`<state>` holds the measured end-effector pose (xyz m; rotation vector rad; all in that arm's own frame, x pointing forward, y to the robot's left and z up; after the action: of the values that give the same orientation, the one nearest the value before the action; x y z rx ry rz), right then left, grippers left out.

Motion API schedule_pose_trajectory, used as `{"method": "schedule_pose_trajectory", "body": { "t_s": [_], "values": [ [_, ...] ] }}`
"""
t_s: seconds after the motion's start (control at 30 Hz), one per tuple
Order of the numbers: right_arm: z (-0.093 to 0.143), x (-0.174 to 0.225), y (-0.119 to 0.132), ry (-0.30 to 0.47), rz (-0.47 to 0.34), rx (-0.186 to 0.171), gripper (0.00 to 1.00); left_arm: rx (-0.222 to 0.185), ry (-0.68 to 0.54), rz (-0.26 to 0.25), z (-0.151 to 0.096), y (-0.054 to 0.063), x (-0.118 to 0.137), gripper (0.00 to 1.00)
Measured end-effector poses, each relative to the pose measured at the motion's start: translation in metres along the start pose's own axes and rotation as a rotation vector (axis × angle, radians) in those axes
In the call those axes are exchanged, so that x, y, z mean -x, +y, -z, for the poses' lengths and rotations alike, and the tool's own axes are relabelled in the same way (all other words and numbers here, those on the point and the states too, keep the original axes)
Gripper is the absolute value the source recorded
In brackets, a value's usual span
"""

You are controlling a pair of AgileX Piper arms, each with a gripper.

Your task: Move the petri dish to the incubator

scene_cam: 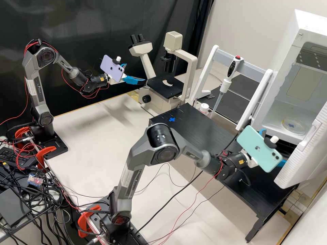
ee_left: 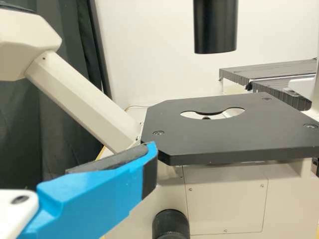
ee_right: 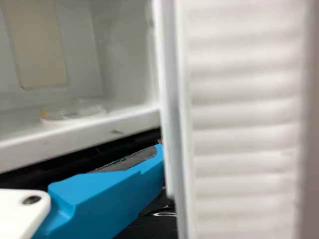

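The clear petri dish point(scene_cam: 293, 126) lies flat on the incubator point(scene_cam: 277, 114) floor, over a blue cross mark; in the right wrist view the dish point(ee_right: 75, 113) sits behind the front sill. My right gripper point(scene_cam: 281, 163) is at the opening beside the door, lower than the dish and apart from it. In the right wrist view the gripper point(ee_right: 155, 162) stands open, one blue finger showing below the sill. My left gripper point(scene_cam: 136, 75) is in the air by the microscope, open and empty; in the left wrist view the gripper point(ee_left: 148, 164) has its dark pad uncovered.
The incubator door point(scene_cam: 306, 153) stands open, close by the right gripper. A black raised platform point(scene_cam: 201, 131) with a blue cross point(scene_cam: 172, 119) lies before the pipette stand point(scene_cam: 209, 68). The microscope stage point(ee_left: 224, 137) is just beyond the left gripper. Cables run over the bench.
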<state>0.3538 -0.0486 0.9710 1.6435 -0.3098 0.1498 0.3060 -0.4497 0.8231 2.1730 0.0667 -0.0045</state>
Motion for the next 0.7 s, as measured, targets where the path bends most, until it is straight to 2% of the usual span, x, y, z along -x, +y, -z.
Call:
{"method": "schedule_pose_trajectory", "body": {
  "t_s": [0.17, 0.3, 0.43, 0.57, 0.7],
  "values": [
    [0.024, 0.053, -0.005, 0.111, -0.032, -0.006, 1.00, 0.000, 0.000, 0.000, 0.000, 0.000, 0.000, 1.00],
    [0.045, 0.079, -0.011, 0.195, -0.035, 0.008, 1.00, 0.000, 0.000, 0.000, 0.000, 0.000, 0.000, 1.00],
    [0.057, 0.106, -0.021, 0.227, -0.009, -0.004, 1.00, 0.000, 0.000, 0.000, 0.000, 0.000, 0.000, 1.00],
    [0.070, 0.131, -0.032, 0.268, 0.025, 0.011, 1.00, 0.000, 0.000, 0.000, 0.000, 0.000, 0.000, 1.00],
    [0.082, 0.158, -0.049, 0.301, -0.001, -0.046, 1.00, 0.000, 0.000, 0.000, 0.000, 0.000, 0.000, 1.00]
  ]
}}
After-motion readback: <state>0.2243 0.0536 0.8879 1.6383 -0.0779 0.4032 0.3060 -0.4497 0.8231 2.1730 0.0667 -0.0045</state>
